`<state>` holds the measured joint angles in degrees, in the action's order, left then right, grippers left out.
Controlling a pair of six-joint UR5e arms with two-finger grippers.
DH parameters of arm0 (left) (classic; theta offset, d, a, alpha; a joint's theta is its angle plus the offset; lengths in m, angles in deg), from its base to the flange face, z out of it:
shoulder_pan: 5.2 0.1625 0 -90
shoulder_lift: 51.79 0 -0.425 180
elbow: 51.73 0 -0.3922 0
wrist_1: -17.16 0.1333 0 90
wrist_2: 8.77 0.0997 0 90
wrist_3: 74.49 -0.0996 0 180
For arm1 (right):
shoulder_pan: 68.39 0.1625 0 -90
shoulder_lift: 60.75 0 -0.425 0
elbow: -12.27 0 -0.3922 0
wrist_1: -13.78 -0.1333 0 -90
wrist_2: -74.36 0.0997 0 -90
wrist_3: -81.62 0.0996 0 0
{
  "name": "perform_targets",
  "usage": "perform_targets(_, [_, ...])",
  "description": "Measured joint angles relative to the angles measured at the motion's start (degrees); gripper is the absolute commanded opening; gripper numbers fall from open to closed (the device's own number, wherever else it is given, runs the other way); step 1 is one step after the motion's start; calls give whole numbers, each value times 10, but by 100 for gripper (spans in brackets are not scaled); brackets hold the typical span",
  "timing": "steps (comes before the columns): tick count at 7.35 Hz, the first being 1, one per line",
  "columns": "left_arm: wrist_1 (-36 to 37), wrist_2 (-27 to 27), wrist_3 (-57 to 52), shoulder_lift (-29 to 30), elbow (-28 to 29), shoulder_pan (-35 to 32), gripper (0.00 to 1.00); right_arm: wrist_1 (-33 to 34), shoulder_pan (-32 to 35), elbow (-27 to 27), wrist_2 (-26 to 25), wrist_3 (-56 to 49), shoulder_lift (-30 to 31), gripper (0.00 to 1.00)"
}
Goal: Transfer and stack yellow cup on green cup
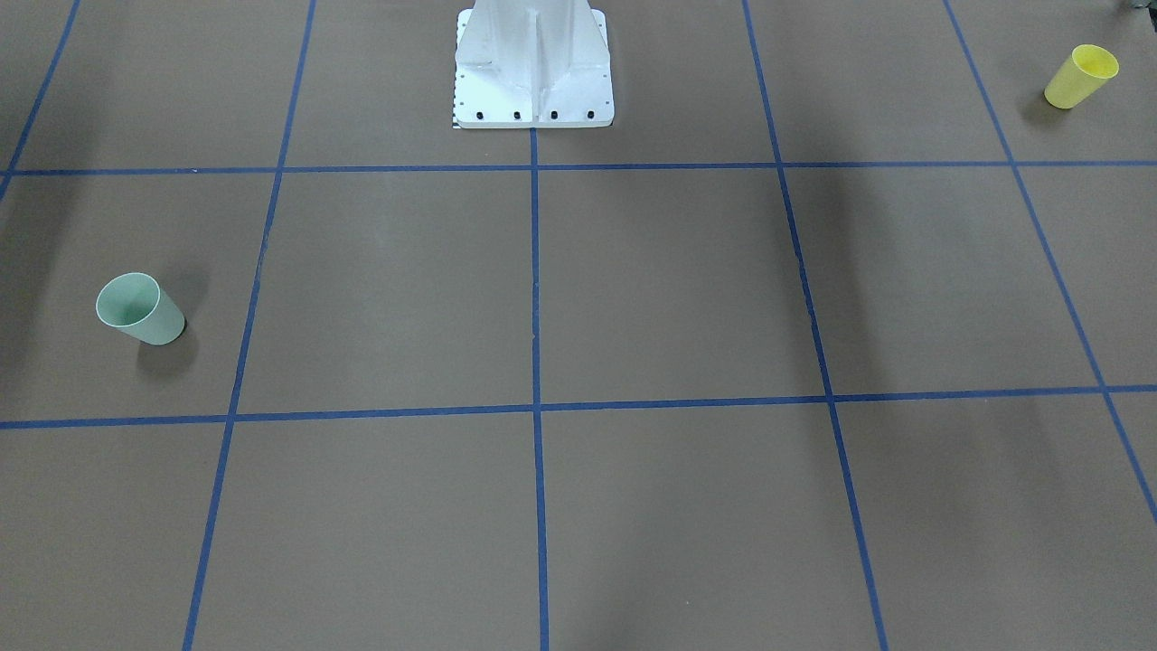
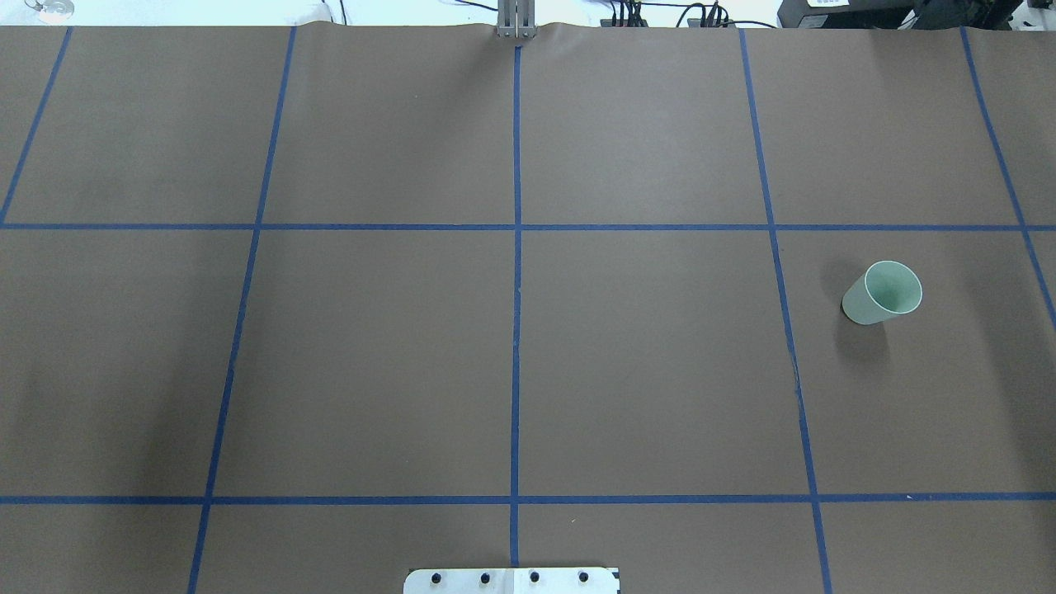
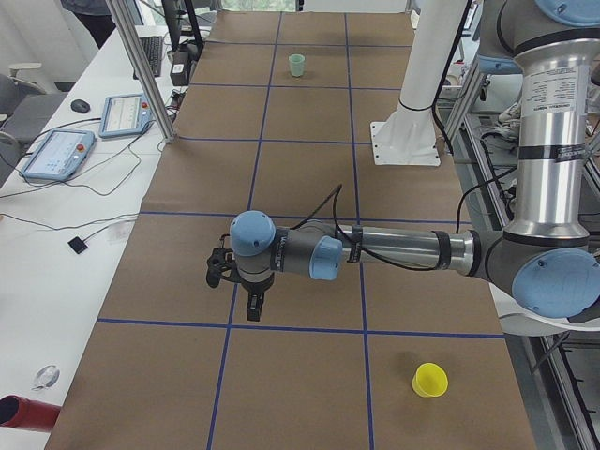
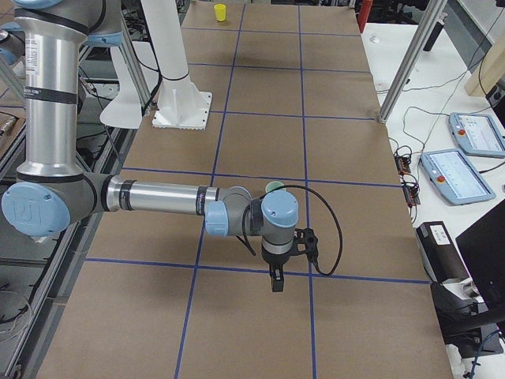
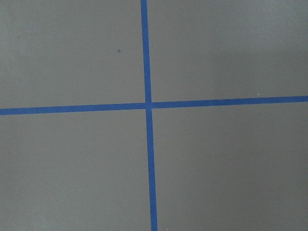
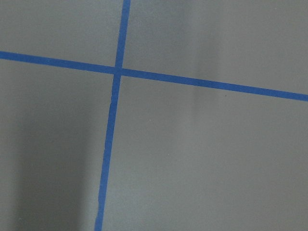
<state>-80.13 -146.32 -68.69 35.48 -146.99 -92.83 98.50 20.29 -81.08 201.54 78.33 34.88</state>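
The yellow cup (image 1: 1080,77) stands upright at the table's end on my left side, near the robot's edge; it also shows in the exterior left view (image 3: 430,380) and far off in the exterior right view (image 4: 220,12). It is outside the overhead view. The green cup (image 1: 140,309) stands upright on my right side (image 2: 883,293), partly hidden behind my right arm in the exterior right view (image 4: 274,186). My left gripper (image 3: 253,309) hangs over the table, well away from the yellow cup. My right gripper (image 4: 274,284) hangs well away from the green cup. I cannot tell whether either is open or shut.
The brown table is marked by a blue tape grid (image 2: 516,227). The white robot base (image 1: 533,81) stands at the middle of the robot's edge. Tablets (image 3: 56,155) and cables lie on the side bench, behind metal posts (image 3: 141,66). Both wrist views show only table and tape.
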Motion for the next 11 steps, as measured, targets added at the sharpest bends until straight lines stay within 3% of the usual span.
perform_targets(9, [-5, 0, 4, 0, -49, -1, 100, 0, 0, -6, 24, -3, -3, 99])
perform_targets(11, [-57, -2, 5, -1, -56, -4, 100, 0, 0, -3, 26, -3, 1, 99])
